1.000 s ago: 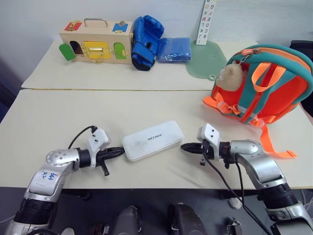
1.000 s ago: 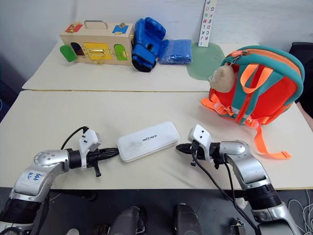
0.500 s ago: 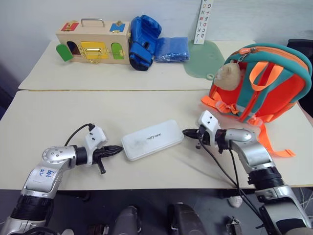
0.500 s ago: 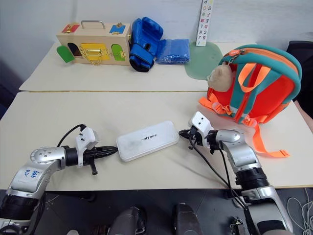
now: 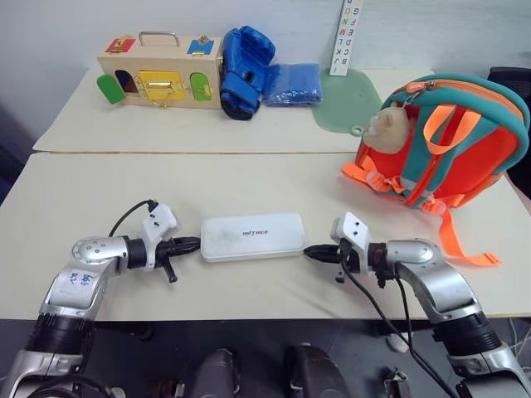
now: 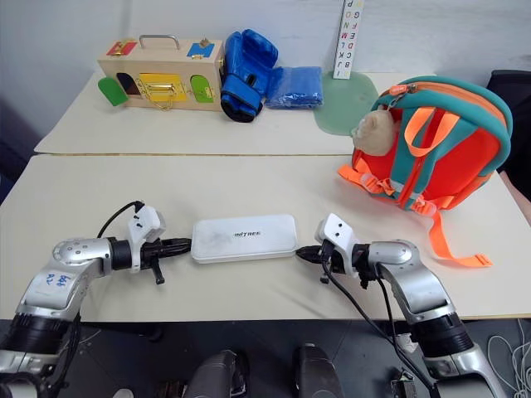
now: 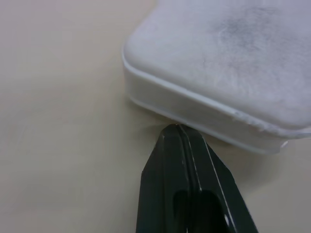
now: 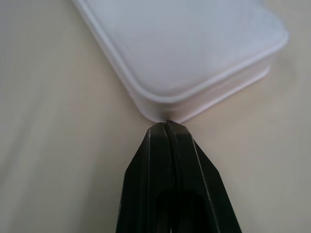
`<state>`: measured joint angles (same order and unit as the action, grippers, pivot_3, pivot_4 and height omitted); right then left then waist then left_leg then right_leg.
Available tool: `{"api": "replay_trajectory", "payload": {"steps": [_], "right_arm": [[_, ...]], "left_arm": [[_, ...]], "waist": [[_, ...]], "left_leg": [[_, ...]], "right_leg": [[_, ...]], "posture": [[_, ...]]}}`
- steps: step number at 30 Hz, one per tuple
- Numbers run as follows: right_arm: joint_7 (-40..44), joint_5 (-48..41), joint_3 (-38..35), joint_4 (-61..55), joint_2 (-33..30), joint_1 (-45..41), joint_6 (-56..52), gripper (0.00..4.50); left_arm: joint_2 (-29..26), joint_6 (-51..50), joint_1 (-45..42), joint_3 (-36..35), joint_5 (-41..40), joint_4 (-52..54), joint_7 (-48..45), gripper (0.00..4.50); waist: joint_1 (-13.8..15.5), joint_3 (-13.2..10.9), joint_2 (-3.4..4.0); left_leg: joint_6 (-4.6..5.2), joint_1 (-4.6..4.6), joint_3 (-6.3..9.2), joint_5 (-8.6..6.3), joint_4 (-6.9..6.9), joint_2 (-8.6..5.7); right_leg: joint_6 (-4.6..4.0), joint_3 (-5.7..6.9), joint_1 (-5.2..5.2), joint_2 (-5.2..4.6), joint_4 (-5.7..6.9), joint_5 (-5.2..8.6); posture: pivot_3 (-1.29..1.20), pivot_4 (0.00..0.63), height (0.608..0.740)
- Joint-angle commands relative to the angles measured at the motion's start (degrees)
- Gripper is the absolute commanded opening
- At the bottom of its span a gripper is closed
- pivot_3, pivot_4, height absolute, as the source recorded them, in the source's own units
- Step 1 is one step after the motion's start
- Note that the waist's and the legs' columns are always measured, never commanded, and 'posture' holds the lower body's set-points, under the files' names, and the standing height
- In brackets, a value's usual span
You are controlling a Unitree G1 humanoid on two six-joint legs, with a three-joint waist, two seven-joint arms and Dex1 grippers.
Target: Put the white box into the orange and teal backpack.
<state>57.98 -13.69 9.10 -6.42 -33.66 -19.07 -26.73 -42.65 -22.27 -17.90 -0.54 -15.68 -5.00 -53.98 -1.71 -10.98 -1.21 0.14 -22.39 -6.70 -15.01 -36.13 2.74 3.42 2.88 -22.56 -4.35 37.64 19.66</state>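
Lying flat in the lower middle of the frame, the white box [image 5: 253, 237] was squeezed between two clenched grippers: the left gripper [image 5: 196, 244] touched its left end, the right gripper [image 5: 309, 253] its right corner. The orange and teal backpack [image 5: 448, 145] stood at the right, well apart.

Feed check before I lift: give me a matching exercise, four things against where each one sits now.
1. white box
2. backpack
3. left tool
4. boxing glove

A. far table, beside the wooden latch box
B. shut, tip at the box's left end
C. flat on the near table, between both tools
D. upright at the table's right side

Pairs: 1-C, 2-D, 3-B, 4-A
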Motion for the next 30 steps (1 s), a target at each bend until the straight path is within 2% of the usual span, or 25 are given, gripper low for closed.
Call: {"api": "replay_trajectory", "payload": {"steps": [1, 3, 7, 12, 16, 19, 21, 25, 30], "right_arm": [[0.1, -0.5, -1.6, -0.8, -1.6, -0.6, 0.7, 0.0], [0.0, -0.2, -1.8, 0.6, -1.9, -1.5, 1.4, 0.0], [0.4, 1.6, -1.2, 5.2, -2.3, -4.7, 4.3, 0.0], [1.1, 3.1, -0.5, 10.2, -1.9, -7.9, 7.4, 0.0], [1.0, 4.2, 0.3, 11.9, -0.9, -9.0, 8.9, 0.0], [0.9, 4.6, 0.9, 12.3, -0.2, -9.6, 9.3, 0.0], [0.6, 4.7, 1.1, 12.5, 0.2, -9.9, 9.5, 0.0], [0.4, 5.0, 1.3, 13.2, 0.6, -10.2, 10.2, 0.0], [0.4, 5.1, 1.5, 13.2, 0.7, -10.1, 10.6, 0.0]], "left_arm": [[-3.2, 0.4, -0.5, -0.9, 0.3, -4.5, -3.6, 0.19], [-4.3, -1.8, -0.8, -1.7, -0.9, -6.0, -5.6, 0.6], [-6.4, -13.0, -3.2, -3.8, -6.2, -7.9, -8.7, 1.84], [-7.6, -35.0, -7.3, -5.7, -15.7, -6.7, -10.0, 3.34], [-5.5, -48.9, -11.3, -7.4, -20.7, -9.0, -7.6, 4.49], [-5.4, -49.6, -10.5, -4.4, -20.3, -6.4, -7.5, 4.49], [-3.9, -52.6, -11.8, -4.9, -21.6, -7.3, -6.4, 4.49], [0.7, -57.1, -15.1, -5.3, -22.5, -10.4, -3.5, 4.49], [7.4, -56.5, -20.5, -5.3, -20.9, -17.4, 0.6, 4.49]], "waist": [[-0.2, 0.0, 0.0], [-0.3, 0.0, 0.0], [-0.5, 0.0, 0.0], [-0.3, 0.0, -0.04], [-0.1, 0.0, -0.08], [-0.3, -0.1, -0.11], [-0.2, -0.1, -0.11], [0.1, -0.1, -0.14], [0.4, -0.1, -0.16]], "left_leg": [[0.0, 0.01, -0.01, 0.0, 0.01, 0.0], [-0.01, 0.02, -0.02, -0.01, 0.03, 0.01], [-0.02, 0.04, -0.02, 0.0, 0.01, 0.02], [-0.02, 0.01, -0.01, 0.0, 0.0, 0.0], [-0.02, -0.03, -0.01, 0.0, -0.06, -0.02], [-0.16, -0.02, -0.03, 0.08, -0.1, -0.02], [-0.42, 0.0, -0.02, 0.23, -0.08, -0.02], [-0.45, -0.01, -0.01, 0.26, -0.11, -0.03], [-0.44, -0.01, 0.01, 0.27, -0.19, -0.09]], "right_leg": [[0.0, 0.0, 0.0, 0.0, 0.0, 0.0], [0.0, 0.0, -0.01, 0.0, 0.0, 0.0], [-0.01, 0.0, -0.01, 0.01, 0.02, 0.0], [0.0, 0.0, -0.02, 0.01, 0.03, 0.0], [0.0, 0.0, -0.03, 0.01, 0.04, 0.0], [0.0, -0.02, -0.02, 0.01, 0.08, 0.0], [0.0, -0.02, -0.03, 0.01, 0.08, 0.0], [0.0, -0.01, -0.02, 0.02, 0.11, 0.0], [0.04, 0.0, 0.03, -0.01, 0.13, -0.02]], "posture": [[0.0, 0.15, 0.74], [0.0, 0.15, 0.74], [0.0, 0.15, 0.74], [0.0, 0.15, 0.74], [0.0, 0.15, 0.74], [0.0, 0.15, 0.74], [0.0, 0.15, 0.74], [0.0, 0.15, 0.74], [0.0, 0.15, 0.74]]}}
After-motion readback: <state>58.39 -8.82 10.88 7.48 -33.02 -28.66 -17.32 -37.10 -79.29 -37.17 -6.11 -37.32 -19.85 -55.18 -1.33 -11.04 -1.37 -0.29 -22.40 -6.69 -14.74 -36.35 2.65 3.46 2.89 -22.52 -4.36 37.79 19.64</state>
